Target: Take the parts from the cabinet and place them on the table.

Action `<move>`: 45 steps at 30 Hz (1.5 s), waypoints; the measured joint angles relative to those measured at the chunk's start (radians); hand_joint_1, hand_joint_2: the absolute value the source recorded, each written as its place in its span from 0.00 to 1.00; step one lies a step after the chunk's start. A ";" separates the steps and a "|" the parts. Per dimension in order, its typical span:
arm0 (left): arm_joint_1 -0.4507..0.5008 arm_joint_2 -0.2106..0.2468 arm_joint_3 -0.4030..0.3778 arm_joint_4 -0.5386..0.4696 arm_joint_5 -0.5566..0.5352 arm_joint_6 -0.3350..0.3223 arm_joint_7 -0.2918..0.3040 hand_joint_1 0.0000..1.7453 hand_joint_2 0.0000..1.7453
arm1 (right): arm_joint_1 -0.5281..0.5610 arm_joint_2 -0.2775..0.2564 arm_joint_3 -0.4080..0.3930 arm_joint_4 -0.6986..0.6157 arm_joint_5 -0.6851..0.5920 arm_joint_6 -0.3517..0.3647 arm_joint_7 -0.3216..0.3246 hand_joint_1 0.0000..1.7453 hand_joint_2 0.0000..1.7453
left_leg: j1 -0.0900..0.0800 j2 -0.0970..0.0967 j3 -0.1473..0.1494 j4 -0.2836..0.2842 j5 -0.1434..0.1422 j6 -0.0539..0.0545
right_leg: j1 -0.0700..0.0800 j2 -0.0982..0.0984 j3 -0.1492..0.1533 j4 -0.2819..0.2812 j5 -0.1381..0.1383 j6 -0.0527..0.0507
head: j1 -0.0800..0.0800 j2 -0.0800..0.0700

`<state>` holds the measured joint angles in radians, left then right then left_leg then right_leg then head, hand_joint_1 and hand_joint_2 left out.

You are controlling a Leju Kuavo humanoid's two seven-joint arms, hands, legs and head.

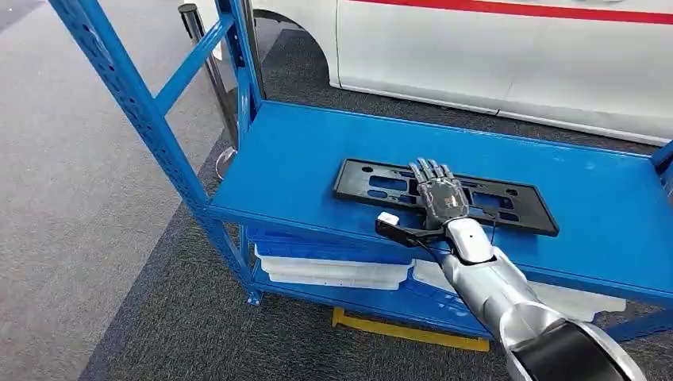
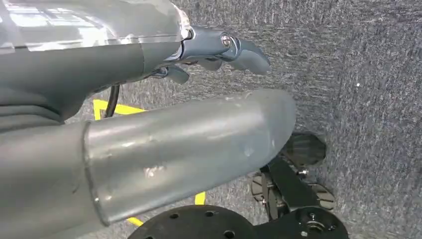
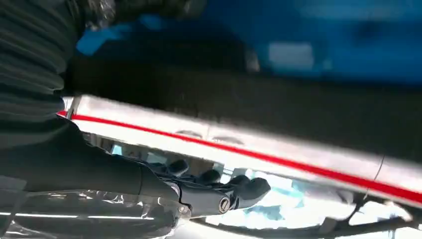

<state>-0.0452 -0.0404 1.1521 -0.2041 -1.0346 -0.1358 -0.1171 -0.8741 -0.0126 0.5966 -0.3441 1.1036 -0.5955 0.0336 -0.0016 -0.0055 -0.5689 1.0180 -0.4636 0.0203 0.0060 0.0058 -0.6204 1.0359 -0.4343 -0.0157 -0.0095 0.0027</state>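
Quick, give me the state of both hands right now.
Left hand: holds nothing, fingers stretched out, hanging over the floor.
Right hand: fingers lie flat on the black plastic part on the blue shelf; grip cannot be told.

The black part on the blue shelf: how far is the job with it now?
Nothing looks done: the black part lies flat on the blue shelf. In hand: the right hand rests on its middle, fingers stretched over it, thumb at the near edge; a grip is unclear. Left: lifting and carrying it to the table.
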 joint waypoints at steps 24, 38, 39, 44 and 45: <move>0.000 0.002 0.011 0.000 0.004 0.008 0.007 0.00 1.00 | 0.024 -0.006 -0.031 0.011 -0.018 0.003 -0.024 1.00 1.00 | 0.000 0.000 0.000 0.000 0.000 0.000 | 0.000 0.000 0.001 0.000 0.000 0.000 | 0.000 0.000; 0.000 0.002 0.029 0.000 0.010 0.008 0.047 0.00 1.00 | 0.031 -0.006 -0.054 0.011 -0.012 -0.043 -0.039 1.00 1.00 | 0.000 0.000 0.000 0.000 0.000 0.000 | 0.000 0.000 0.001 0.000 0.000 0.000 | 0.000 0.000; 0.000 0.002 0.029 0.000 0.011 0.006 0.045 0.00 1.00 | 0.033 -0.006 -0.056 0.010 0.001 -0.058 -0.039 1.00 1.00 | 0.000 0.000 0.000 0.000 0.000 0.000 | 0.000 0.000 0.001 0.000 0.000 0.000 | 0.000 0.000; -0.001 0.002 0.035 0.000 0.016 0.003 0.040 0.00 1.00 | 0.053 -0.013 -0.062 -0.020 0.036 -0.094 -0.039 1.00 1.00 | 0.000 0.000 0.000 0.000 0.000 0.000 | 0.000 0.000 0.000 0.000 0.000 0.000 | 0.000 0.000; -0.001 0.002 0.036 0.000 0.016 0.003 0.036 0.00 1.00 | 0.058 -0.014 -0.066 -0.029 0.056 -0.094 -0.044 1.00 1.00 | 0.000 0.000 0.000 0.000 0.000 0.000 | 0.000 0.000 0.000 0.000 0.000 0.000 | 0.000 0.000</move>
<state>-0.0458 -0.0381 1.1879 -0.2041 -1.0182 -0.1328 -0.0813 -0.8160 -0.0271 0.5302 -0.3731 1.1598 -0.6893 -0.0107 -0.0016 -0.0057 -0.5691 1.0181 -0.4640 0.0207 0.0059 0.0055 -0.6202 1.0358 -0.4344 -0.0155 -0.0095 0.0027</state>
